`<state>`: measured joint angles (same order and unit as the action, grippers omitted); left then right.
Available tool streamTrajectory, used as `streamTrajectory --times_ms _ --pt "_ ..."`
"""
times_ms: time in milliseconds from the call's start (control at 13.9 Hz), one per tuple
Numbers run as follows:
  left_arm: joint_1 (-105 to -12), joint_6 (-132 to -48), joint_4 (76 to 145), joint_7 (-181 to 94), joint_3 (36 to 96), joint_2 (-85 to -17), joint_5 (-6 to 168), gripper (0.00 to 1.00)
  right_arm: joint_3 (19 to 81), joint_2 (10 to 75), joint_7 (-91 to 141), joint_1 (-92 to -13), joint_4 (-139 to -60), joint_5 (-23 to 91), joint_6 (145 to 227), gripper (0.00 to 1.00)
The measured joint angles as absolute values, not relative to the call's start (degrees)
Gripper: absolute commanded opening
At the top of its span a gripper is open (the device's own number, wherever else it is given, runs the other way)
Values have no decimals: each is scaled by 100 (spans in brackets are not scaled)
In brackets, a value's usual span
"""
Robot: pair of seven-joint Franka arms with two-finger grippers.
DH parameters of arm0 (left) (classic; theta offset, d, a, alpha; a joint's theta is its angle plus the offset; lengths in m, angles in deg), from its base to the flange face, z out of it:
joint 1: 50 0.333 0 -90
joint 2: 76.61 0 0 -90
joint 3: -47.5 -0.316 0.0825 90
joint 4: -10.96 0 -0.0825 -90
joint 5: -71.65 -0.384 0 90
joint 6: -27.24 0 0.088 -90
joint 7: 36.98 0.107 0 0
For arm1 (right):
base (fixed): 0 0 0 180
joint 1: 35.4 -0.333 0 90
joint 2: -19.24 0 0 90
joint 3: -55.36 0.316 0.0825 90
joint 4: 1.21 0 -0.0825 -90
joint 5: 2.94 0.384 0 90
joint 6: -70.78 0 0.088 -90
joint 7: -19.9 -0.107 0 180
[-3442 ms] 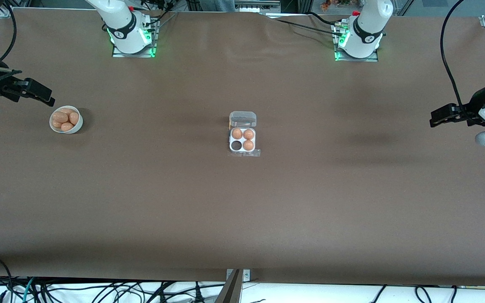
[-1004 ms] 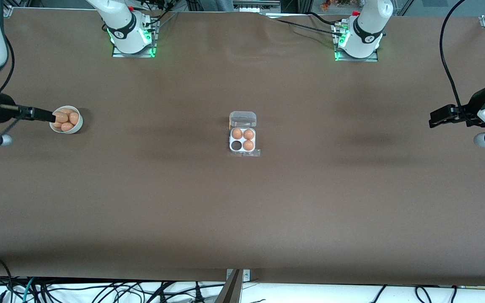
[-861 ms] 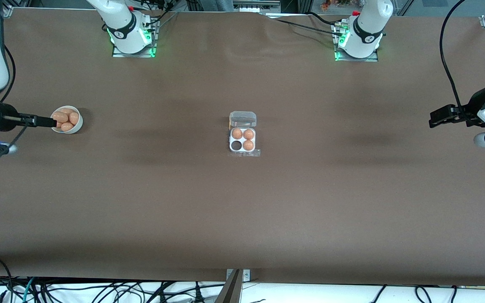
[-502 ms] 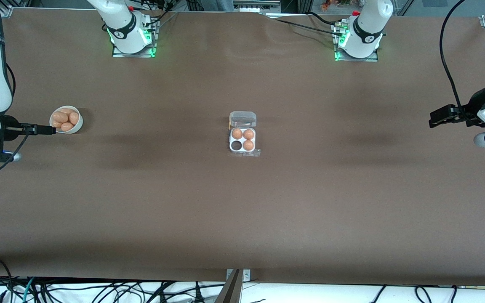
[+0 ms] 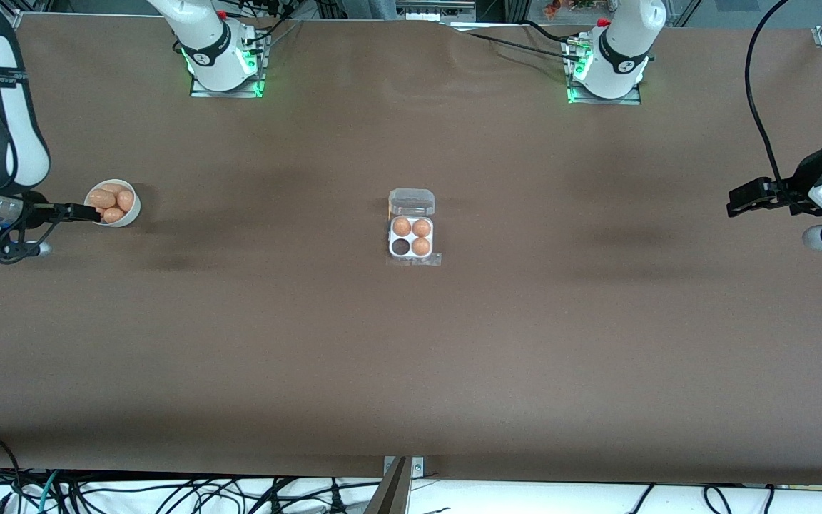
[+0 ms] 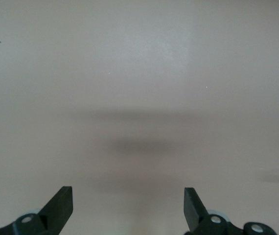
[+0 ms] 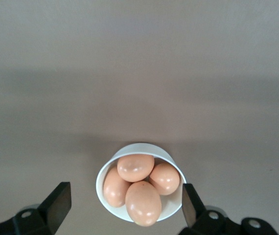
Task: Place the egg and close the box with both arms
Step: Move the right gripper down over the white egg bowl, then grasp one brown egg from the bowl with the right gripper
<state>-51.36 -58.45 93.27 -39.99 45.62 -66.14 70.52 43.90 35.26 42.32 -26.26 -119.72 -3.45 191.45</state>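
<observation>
The box sits mid-table with its clear lid open. Three eggs fill its white tray. One cell is empty, on the side nearer the front camera and toward the right arm's end. Several eggs lie in a round white bowl. My right gripper is open at the bowl's edge. In the right wrist view its fingers straddle the bowl from above, and the closest egg lies between them. My left gripper is open and empty, and waits over bare table.
The brown table has only the bowl and the box on it. Both arm bases stand along the edge farthest from the front camera. Cables hang past the nearest edge.
My right arm has swung in over the bowl and shifted its gripper around the bowl's rim. The left arm, the box and the eggs have not moved.
</observation>
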Motion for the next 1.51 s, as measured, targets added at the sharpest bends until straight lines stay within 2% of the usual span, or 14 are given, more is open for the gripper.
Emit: streamTrajectory --times_ms 287,932,1363,1506 --pt "-5136 -5845 9327 -3999 4561 -6614 7052 100 4238 3350 4472 -2626 -12599 -345 19511 100" --pt "-5136 -5845 9327 -3999 4559 -6614 7052 100 4019 3457 4757 -2627 -12827 -343 19767 98" --pt "-5136 -5845 9327 -3999 4559 -6579 7052 100 4020 3545 4758 -2627 -12856 -343 19743 66" --pt "-5136 -5845 9327 -3999 4559 -6571 7052 100 4020 3563 4758 -2627 -12862 -342 19704 58"
